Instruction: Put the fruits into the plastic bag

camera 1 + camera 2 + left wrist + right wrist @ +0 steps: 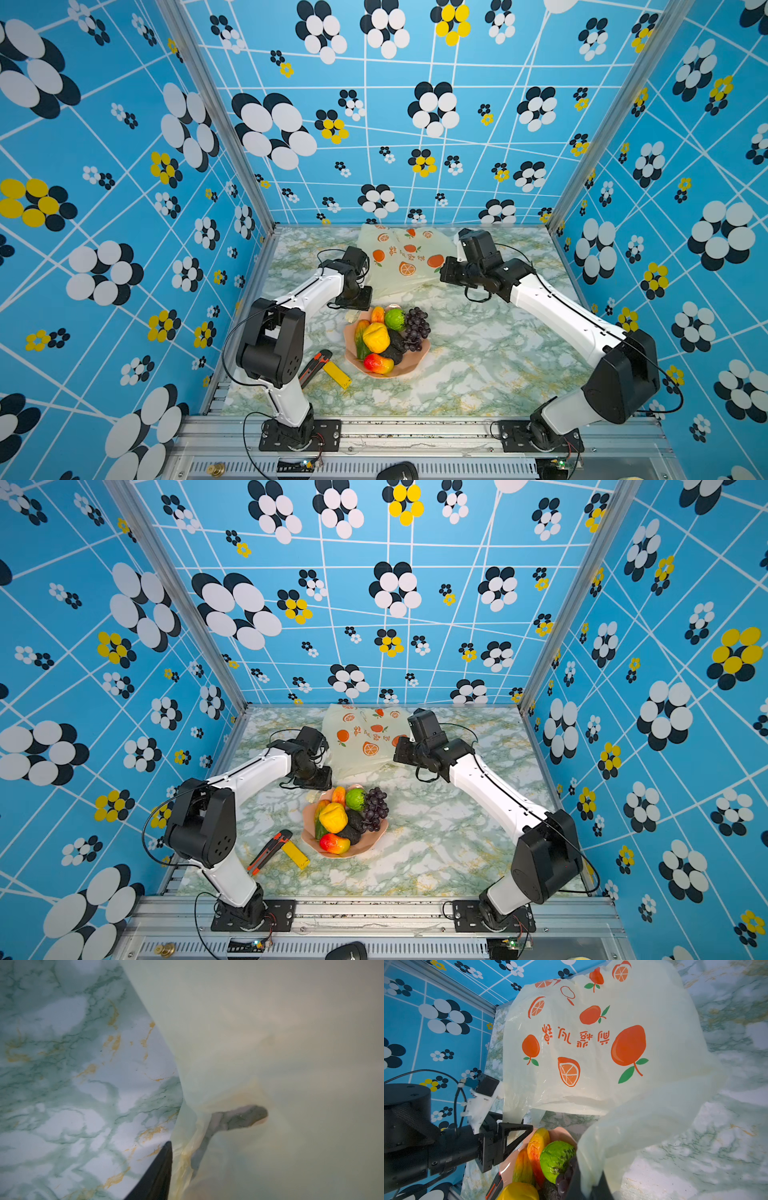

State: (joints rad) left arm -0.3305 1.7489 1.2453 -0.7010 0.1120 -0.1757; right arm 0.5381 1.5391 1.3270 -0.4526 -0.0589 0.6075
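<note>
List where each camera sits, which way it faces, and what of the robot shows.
Top views: high over the front edge, looking down toward the back wall; left arm and right arm show whole.
Left wrist: on the left arm, close against plastic bag and marble table; one dark finger shows.
Right wrist: on the right arm, facing across the bag to the left gripper; right gripper pinches the bag.
Shared: right wrist and top views show the fruits in the pink bowl.
</note>
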